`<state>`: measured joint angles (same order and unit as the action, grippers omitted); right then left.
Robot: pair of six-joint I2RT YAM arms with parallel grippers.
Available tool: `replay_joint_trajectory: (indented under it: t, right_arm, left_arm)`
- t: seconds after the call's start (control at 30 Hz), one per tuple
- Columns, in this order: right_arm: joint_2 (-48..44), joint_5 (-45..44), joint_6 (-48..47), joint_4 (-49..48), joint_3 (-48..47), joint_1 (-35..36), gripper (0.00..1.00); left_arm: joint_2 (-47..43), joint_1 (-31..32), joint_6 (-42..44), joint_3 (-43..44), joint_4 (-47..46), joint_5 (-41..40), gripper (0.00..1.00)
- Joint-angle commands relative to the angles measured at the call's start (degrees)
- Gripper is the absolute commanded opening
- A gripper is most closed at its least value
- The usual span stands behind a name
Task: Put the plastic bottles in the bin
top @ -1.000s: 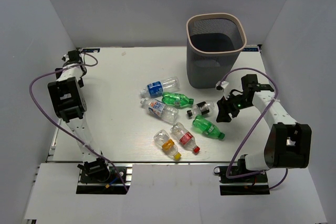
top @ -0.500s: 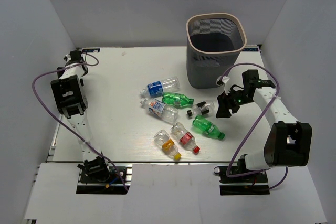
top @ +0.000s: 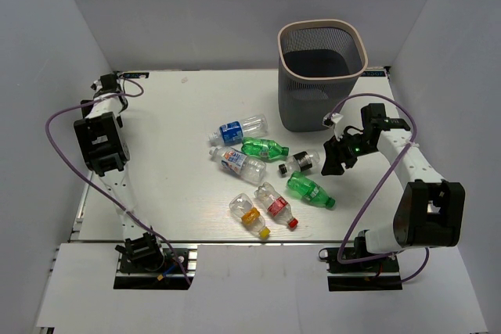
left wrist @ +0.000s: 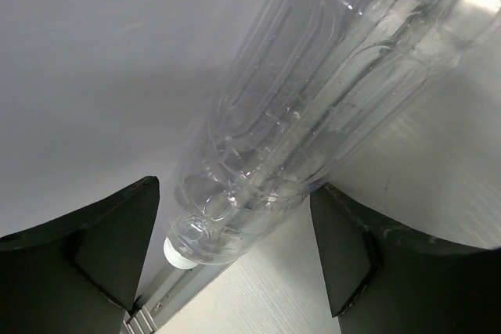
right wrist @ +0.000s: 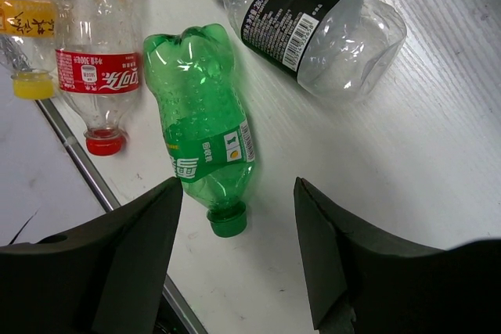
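Surface (top: 172,115) carries the bin (top: 313,107) at one o'clock. Right gripper (top: 333,163), spread wide, hangs over a green bottle (right wrist: 205,142) lying at the bin's six o'clock, black-label bottle (right wrist: 301,13) beside it. Left gripper (left wrist: 233,193) flanks a clear bottle (left wrist: 313,99); grip unclear.

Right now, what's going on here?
Nothing is binned yet that I can see: seven bottles lie clustered on the table near the bin. The right end effector hovers open over a green bottle. The left end effector, at the far-left corner, straddles a clear bottle; whether it grips is unclear.
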<state>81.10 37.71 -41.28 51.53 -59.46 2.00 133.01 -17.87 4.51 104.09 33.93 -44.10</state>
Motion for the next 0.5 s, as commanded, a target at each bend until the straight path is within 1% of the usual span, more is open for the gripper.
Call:
replay_joint_trajectory:
  t: [0.0,0.1,0.13,0.17,0.23,0.27,0.33,0.37,0.4,0.47]
  right_arm:
    - [0.3,1.7,0.5,0.9,-2.1,0.1,0.65]
    - [0.5,1.7,0.5,0.9,-2.1,0.1,0.65]
    - [0.6,1.8,0.4,0.9,-2.1,0.1,0.65]
    - [0.6,1.8,0.4,0.8,-2.1,0.2,0.65]
    - [0.7,1.8,0.5,0.6,-2.1,0.2,0.65]
    - [0.9,1.9,0.6,0.5,-2.2,0.1,0.65]
    - [0.6,2.2,0.7,0.2,-2.0,0.2,0.65]
    - [0.7,2.3,0.8,0.1,-1.8,0.0,0.65]
    - [0.6,2.4,0.8,0.2,-1.6,0.2,0.65]
    - [0.6,2.5,0.8,0.2,-1.1,0.0,0.65]
  left_arm:
    - [2.6,-2.7,-1.7,-1.6,0.3,3.1,0.88]
    - [2.6,-3.2,-1.7,-2.2,0.3,6.6,0.83]
    - [3.3,-3.2,-1.7,-2.8,0.3,7.4,0.80]
    - [3.3,-3.7,-1.7,-2.8,0.3,7.9,0.66]
    - [3.8,-3.8,-1.7,-3.5,0.3,9.5,0.56]
    - [3.8,-3.8,-1.7,-3.5,0.3,9.6,0.44]
    - [3.8,-3.8,-1.7,-4.0,0.3,11.1,0.34]
    - [3.8,-3.8,-1.7,-4.0,0.3,11.1,0.21]
    - [3.1,-3.8,-1.7,-4.6,0.3,11.8,0.17]
    - [2.4,-2.5,-1.7,-4.6,-0.3,11.8,0.02]
